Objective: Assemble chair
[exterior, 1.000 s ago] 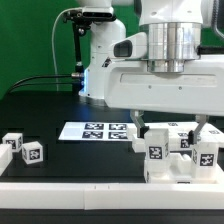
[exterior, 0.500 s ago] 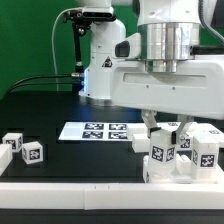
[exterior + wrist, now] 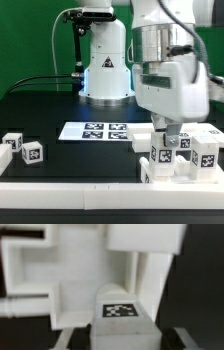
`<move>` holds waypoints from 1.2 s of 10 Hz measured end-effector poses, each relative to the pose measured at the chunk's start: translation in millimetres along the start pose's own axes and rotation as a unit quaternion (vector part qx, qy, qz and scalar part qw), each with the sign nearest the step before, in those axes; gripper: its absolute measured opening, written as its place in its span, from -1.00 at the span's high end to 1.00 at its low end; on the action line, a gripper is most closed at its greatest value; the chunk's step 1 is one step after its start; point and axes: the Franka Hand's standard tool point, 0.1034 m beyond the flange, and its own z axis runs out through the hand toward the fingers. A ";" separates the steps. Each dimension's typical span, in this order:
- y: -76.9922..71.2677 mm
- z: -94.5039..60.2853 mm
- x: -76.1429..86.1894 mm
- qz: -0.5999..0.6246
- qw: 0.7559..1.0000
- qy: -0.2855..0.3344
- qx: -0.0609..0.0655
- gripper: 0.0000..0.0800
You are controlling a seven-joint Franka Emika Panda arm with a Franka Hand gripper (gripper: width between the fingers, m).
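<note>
Several white chair pieces [image 3: 192, 153] with black-and-white tags stand clustered at the exterior view's right, near the front rail. My gripper [image 3: 166, 134] comes down from above onto the cluster's near-left block, a white chair piece [image 3: 160, 156] with a tag on its face. In the wrist view this tagged piece [image 3: 121, 308] fills the gap of the gripper [image 3: 126, 340], with a dark finger close against each side, so the gripper is shut on it. Behind it lie more white panels [image 3: 60, 274]. The fingertips are in view.
Two small tagged white blocks [image 3: 12, 142] [image 3: 32, 152] sit at the exterior view's left. The marker board [image 3: 98, 130] lies flat mid-table. A white border rail [image 3: 70, 186] runs along the front. The arm's base [image 3: 105, 60] stands behind, with a green backdrop.
The jaws have closed from wide open onto the tagged piece. Since then the hand has turned about its vertical axis, showing a narrower side in the exterior view.
</note>
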 end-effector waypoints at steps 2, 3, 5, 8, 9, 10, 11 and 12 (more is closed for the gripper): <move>0.0 0.0 -0.2 -0.010 1.000 0.001 0.000 0.28; 0.1 0.2 -0.3 -0.029 1.000 0.001 -0.001 0.28; -0.4 -0.3 -0.3 -0.210 0.977 0.016 -0.011 -0.33; -1.6 -1.0 4.6 -0.387 0.922 0.020 -0.017 -0.61; -1.7 -1.1 5.6 -0.426 0.904 0.021 -0.019 -0.62; -1.5 -0.7 5.9 -0.462 0.886 0.022 -0.022 -0.62; -0.2 1.4 4.3 -0.547 0.836 0.027 -0.034 -0.62; 0.9 3.1 1.4 -0.607 0.793 0.028 -0.042 -0.62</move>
